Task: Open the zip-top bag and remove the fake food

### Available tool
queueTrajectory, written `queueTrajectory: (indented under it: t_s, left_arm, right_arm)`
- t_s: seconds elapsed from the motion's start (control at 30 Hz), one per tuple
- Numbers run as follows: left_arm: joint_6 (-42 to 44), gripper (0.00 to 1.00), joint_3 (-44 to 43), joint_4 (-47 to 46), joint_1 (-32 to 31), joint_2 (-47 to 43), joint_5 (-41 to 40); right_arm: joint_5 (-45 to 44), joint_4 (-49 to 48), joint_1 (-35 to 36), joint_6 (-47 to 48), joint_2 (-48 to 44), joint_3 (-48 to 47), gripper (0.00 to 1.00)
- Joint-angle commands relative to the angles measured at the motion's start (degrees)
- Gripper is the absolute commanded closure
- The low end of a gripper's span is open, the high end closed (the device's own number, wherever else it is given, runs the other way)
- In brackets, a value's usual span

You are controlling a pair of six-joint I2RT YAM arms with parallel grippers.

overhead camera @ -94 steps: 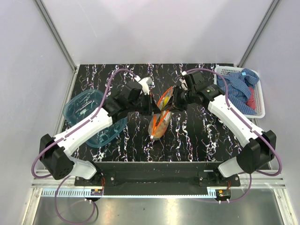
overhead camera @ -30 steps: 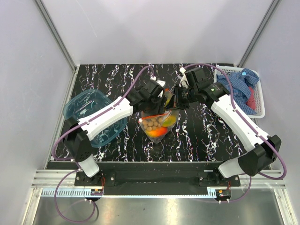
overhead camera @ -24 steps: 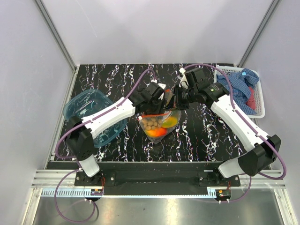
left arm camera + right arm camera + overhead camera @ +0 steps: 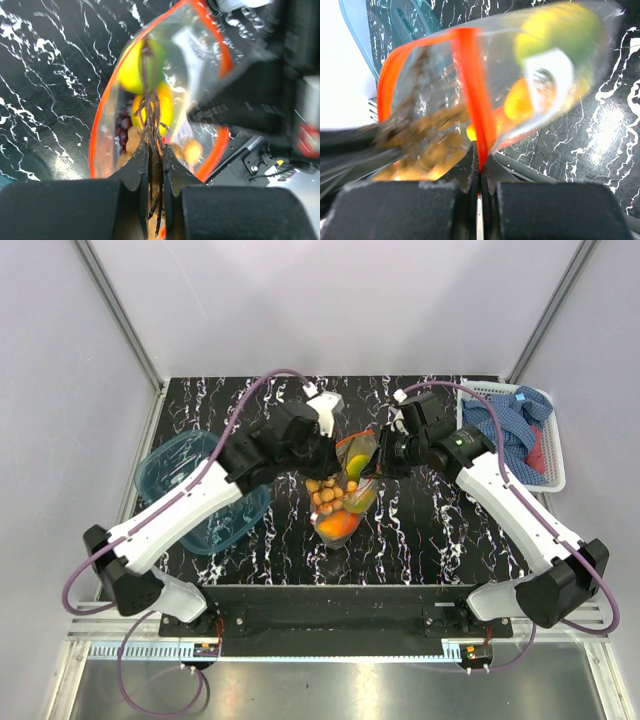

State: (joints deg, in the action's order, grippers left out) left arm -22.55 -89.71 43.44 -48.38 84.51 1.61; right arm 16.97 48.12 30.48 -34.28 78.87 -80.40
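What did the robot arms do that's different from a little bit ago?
The left pincer reached into the open zip-top bag and closed on a brown twiggy stalk among the fake food; its arm swung back to the left. The right pincer still pinches the bag's orange-red zip strip. The blue tub and the cloth basket have not moved.

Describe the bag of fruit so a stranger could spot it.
On the black marble-patterned table, look where the two white arms meet. The clear plastic zip-top bag is pinched there by the right gripper. Unlike the blue translucent tub to its left, it has an orange-red rim and plastic fruits inside.
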Motion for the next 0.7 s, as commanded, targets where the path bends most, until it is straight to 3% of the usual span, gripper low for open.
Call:
queueTrajectory:
  t_s: [0.0,0.17,0.43,0.57,0.67]
  left_arm:
    - [1.5,1.0,1.4,-6.0,-0.1,-8.0,-0.7]
    - [0.1,1.0,-1.2,-13.3,0.2,-11.5,-3.9]
    - [-2.2,1.0,-7.3,-12.4,7.2,-12.6,-4.6]
    - [-0.7,1.0,-4.8,-8.5,10.8,-16.6,-11.3]
    - [-3.5,1.0,0.2,-3.6,14.4,-19.3,-20.9]
  right_arm:
    - [-1.6,-2.1,0.1,-0.5,-2.3,1.0,1.0]
    - [1.7,-3.3,0.1,0.4,-2.4,1.7,1.0]
    - [2.7,-3.6,0.1,0.5,-2.7,1.5,1.0]
    - [2.7,-3.6,0.0,0.6,-2.9,1.4,1.0]
    - [3.0,-3.7,0.1,0.5,-2.8,1.3,1.0]
